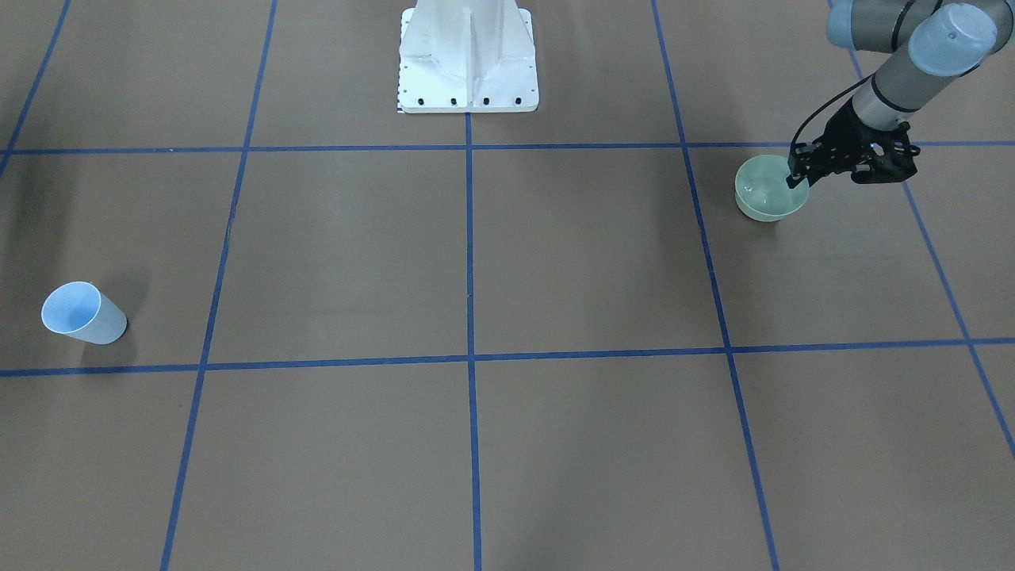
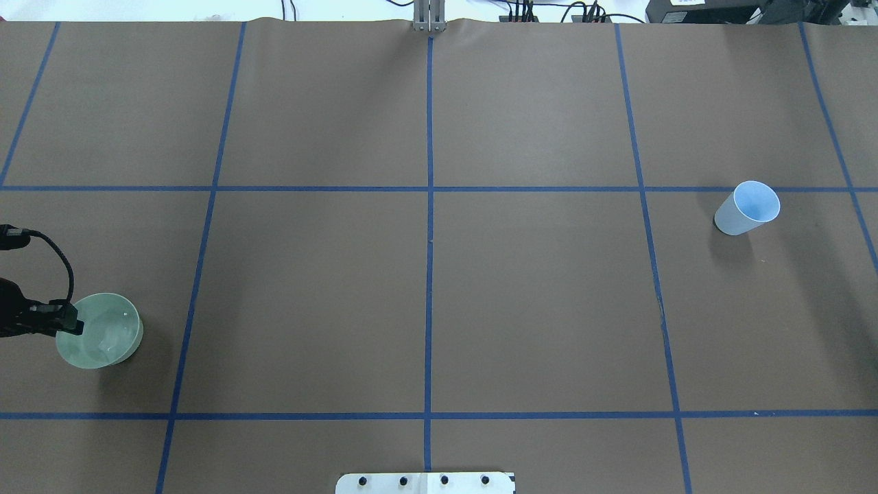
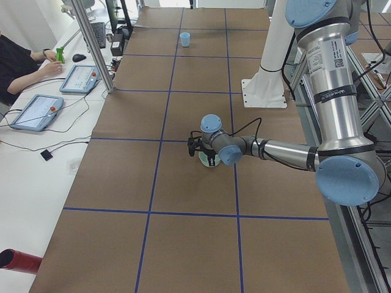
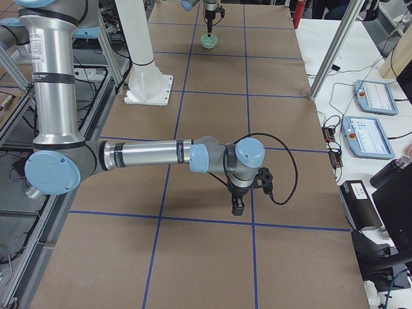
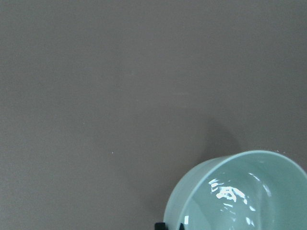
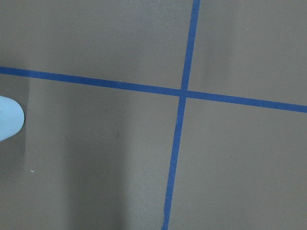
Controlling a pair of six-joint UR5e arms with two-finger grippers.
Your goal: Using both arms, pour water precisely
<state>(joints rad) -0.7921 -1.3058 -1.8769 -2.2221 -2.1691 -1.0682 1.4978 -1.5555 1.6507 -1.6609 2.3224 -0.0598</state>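
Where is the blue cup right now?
The blue cup sits alone on the right side of the overhead view, just below a blue tape line. It is far from the green bowl, which is on the left side.

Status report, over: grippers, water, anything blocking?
Left gripper at bowl rim, grip unclear. Right gripper apart from cup, state unclear. Water in bowl. No obstacle seen.

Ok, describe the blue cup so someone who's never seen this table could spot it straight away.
On the brown table with the blue tape grid, look to the robot's right end, well away from the white pedestal. The light-blue cup stands upright there alone, beside a tape line. Unlike the pale-green bowl at the opposite end, it is tall, tapered and has no gripper on it.
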